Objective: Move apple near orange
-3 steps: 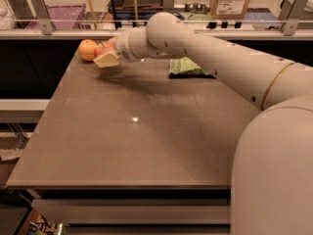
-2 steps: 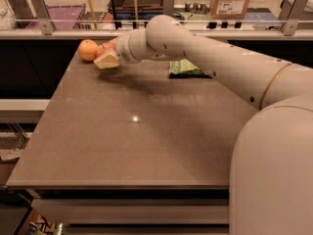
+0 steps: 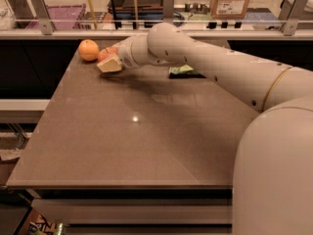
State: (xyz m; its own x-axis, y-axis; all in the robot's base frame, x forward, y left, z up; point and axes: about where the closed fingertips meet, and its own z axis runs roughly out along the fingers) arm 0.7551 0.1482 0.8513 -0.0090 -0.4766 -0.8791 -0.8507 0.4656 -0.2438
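The orange [image 3: 88,50] sits at the far left corner of the brown table [image 3: 137,141]. The red apple [image 3: 104,54] is right beside it, on its right, and partly hidden behind my gripper. My gripper [image 3: 110,62] reaches in from the right, low over the table, and is shut on the apple, with one cream finger [image 3: 110,65] in front of the fruit. Apple and orange are almost touching.
A green packet [image 3: 182,71] lies on the table behind my arm [image 3: 210,62]. A glass rail with metal posts [image 3: 168,6] runs along the far edge. Boxes and a purple crate [image 3: 63,14] stand beyond it.
My gripper has lowered a little; it stays by the orange with the apple.
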